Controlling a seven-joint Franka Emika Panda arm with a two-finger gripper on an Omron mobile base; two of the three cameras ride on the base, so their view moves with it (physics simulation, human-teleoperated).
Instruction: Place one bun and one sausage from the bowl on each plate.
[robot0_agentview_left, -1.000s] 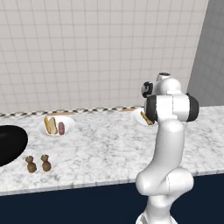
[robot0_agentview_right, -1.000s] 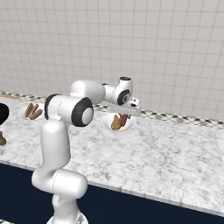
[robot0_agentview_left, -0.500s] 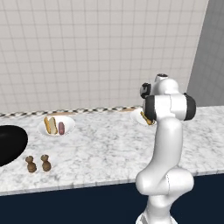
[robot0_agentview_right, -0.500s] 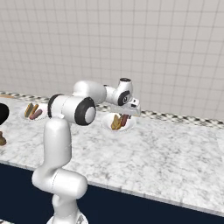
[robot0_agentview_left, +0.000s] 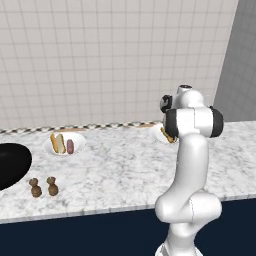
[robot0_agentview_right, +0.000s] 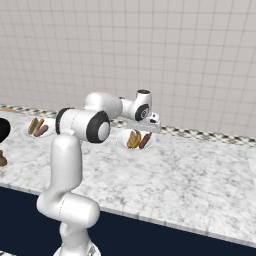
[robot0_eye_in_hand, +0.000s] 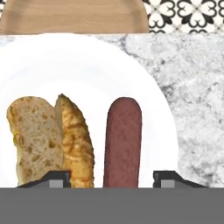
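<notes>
Marble counter (robot0_agentview_right: 200, 180) runs along a tiled wall, and mid-frame in the right base view the gripper (robot0_agentview_right: 145, 129) hangs just above the nearer plate (robot0_agentview_right: 123, 142). In the hand view its two fingertips (robot0_eye_in_hand: 57, 179) stand wide apart at the bottom edge, one on either side of the dark sausage (robot0_eye_in_hand: 122, 142), with nothing between them: released. That sausage lies free on the white plate, just right of the bun (robot0_eye_in_hand: 50, 140), whose split halves rest side by side.

Further out, at the left of the left base view, the other plate (robot0_agentview_left: 77, 142) also carries a bun (robot0_agentview_left: 58, 143) and a pinkish sausage (robot0_agentview_left: 70, 146); the black bowl (robot0_agentview_left: 10, 165) sits at the far left edge, two brown shakers (robot0_agentview_left: 43, 186) below it.

Both plates look served. The risk now is a sideways pull-away: a fingertip could nudge the sausage and roll it off the shallow rim.
</notes>
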